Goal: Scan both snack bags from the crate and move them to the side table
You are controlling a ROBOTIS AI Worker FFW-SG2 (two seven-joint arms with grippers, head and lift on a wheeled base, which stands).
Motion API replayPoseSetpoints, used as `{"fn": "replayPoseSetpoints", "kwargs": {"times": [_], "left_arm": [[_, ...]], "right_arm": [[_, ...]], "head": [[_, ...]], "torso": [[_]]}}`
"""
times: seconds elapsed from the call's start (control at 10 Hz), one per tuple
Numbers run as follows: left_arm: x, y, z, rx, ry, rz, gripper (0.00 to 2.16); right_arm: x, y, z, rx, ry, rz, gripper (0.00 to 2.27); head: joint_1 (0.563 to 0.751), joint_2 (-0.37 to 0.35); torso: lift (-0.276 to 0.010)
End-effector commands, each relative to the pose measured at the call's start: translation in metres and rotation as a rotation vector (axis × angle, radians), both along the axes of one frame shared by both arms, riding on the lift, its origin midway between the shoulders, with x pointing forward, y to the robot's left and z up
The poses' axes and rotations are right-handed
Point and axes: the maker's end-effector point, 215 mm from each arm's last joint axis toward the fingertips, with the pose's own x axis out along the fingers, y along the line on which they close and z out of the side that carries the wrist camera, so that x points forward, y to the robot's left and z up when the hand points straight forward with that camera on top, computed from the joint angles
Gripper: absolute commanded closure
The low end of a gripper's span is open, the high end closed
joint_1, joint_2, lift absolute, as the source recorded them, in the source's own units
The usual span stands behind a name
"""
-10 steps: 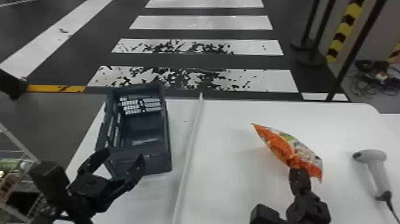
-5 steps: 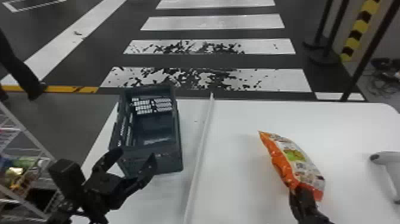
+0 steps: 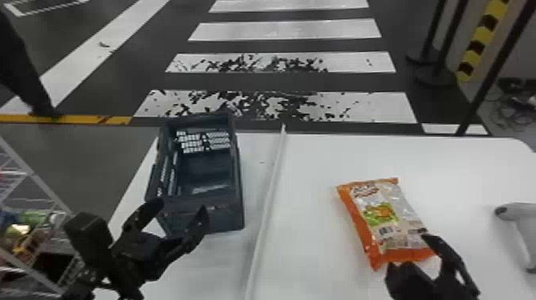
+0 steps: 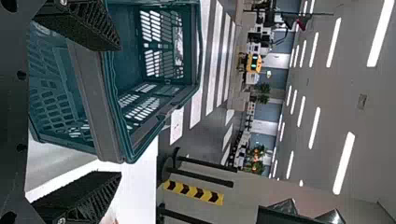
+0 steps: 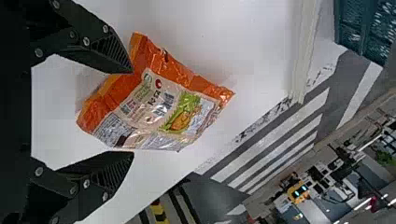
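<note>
Head view shows our open left gripper (image 3: pixel 182 204) by the crate (image 3: pixel 231 217), our open right gripper (image 3: pixel 408 252) and the snack bag (image 3: pixel 383 215) to the crate's right.

This looks like a large indoor robot test or demonstration hall, laid out partly like a street and partly like a checkout. The landmark is the smooth white rectangular table (image 3: pixel 319 163). Beyond it, broad white painted crosswalk stripes (image 3: pixel 287 30) cross a dark grey floor. A black-and-yellow striped post (image 3: pixel 478 46) and slim black posts with round bases (image 3: pixel 434 77) stand beyond its right side. At its left is a stocked white metal rack (image 3: pixel 40 182); on its right lies a pale grey plastic handheld scanner (image 3: pixel 514 210). Rows of long white ceiling lights (image 4: pixel 344 163) run above the hall, with leafy green plants (image 4: pixel 263 93) far beyond the table.
</note>
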Motion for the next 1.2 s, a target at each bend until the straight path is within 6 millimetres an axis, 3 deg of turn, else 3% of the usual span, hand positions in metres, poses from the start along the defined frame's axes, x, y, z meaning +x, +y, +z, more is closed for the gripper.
{"fn": "replayPoseSetpoints", "kwargs": {"times": [0.0,0.3,0.6,1.1], "left_arm": [[0.000,0.000,0.001,-0.001,-0.002,0.000,0.04],[0.001,-0.001,0.003,-0.003,-0.006,-0.005,0.04],[0.000,-0.004,0.004,-0.009,-0.006,-0.013,0.04],[-0.002,-0.008,0.002,-0.014,-0.002,-0.018,0.04]], "right_arm": [[0.011,-0.002,0.024,0.227,0.018,-0.041,0.07],[0.034,0.008,0.070,0.637,0.022,-0.049,0.07],[0.059,0.004,0.091,0.840,-0.018,-0.093,0.07],[0.101,-0.007,0.066,1.015,-0.079,-0.224,0.07]], "head": [[0.695,0.105],[0.695,0.115],[0.695,0.106],[0.695,0.084]], "torso": [[-0.099],[-0.099],[-0.099],[-0.099]]}}
